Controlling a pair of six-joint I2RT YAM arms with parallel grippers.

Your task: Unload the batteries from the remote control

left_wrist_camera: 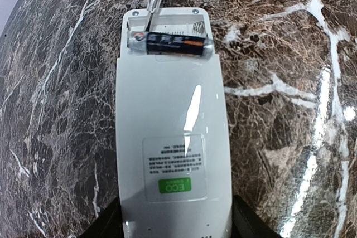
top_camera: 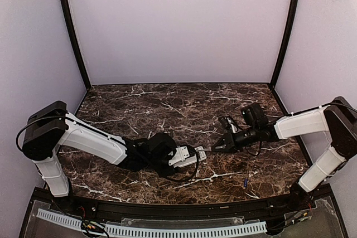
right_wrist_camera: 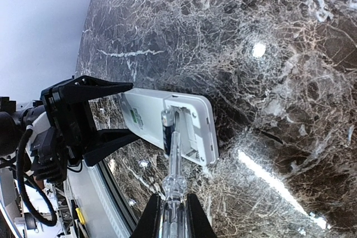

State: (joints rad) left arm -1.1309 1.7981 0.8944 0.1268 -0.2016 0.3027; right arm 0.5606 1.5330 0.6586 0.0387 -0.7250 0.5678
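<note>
The white remote control (left_wrist_camera: 173,137) lies back-up with its battery compartment open at the far end. My left gripper (left_wrist_camera: 175,224) is shut on its near end, one finger on each long side. One dark battery (left_wrist_camera: 170,43) lies crosswise in the compartment; the other slot shows bare. My right gripper (right_wrist_camera: 173,218) is shut on a clear-handled pointed tool (right_wrist_camera: 174,165), whose tip touches the battery's end (right_wrist_camera: 166,124). In the top view the remote (top_camera: 188,155) sits between both grippers. A second battery (top_camera: 244,182) lies loose on the table near the right arm's base.
The dark marble tabletop (top_camera: 167,104) is bordered by lilac walls at the back and sides. A black rail (top_camera: 178,207) runs along the near edge. The left arm's fingers (right_wrist_camera: 89,90) show beside the remote in the right wrist view.
</note>
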